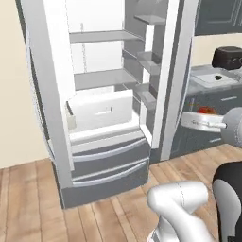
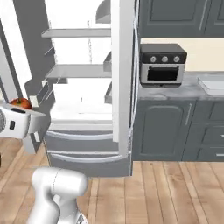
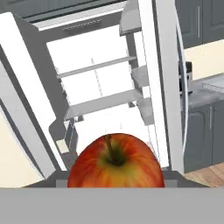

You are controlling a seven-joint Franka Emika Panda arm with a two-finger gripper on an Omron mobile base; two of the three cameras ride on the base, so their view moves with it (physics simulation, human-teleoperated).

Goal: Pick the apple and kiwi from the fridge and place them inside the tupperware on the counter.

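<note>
With my hand (image 1: pixel 204 116) clenched on the apple (image 3: pixel 116 162), I could clip the open fridge (image 1: pixel 101 106) door swinging toward the tupperware (image 1: pixel 213 78).

Arm shell (image 1: pixel 182 205): glossy white, rounded tube-like links with smooth bulging elbows.
Joint (image 1: pixel 228 198): light grey band between the white links.
Wrist (image 1: pixel 235 125): grey rounded housing.
Hand (image 2: pixel 17 123): white boxy block with a small dark mark on its side.
Cables, screws: none visible.
</note>
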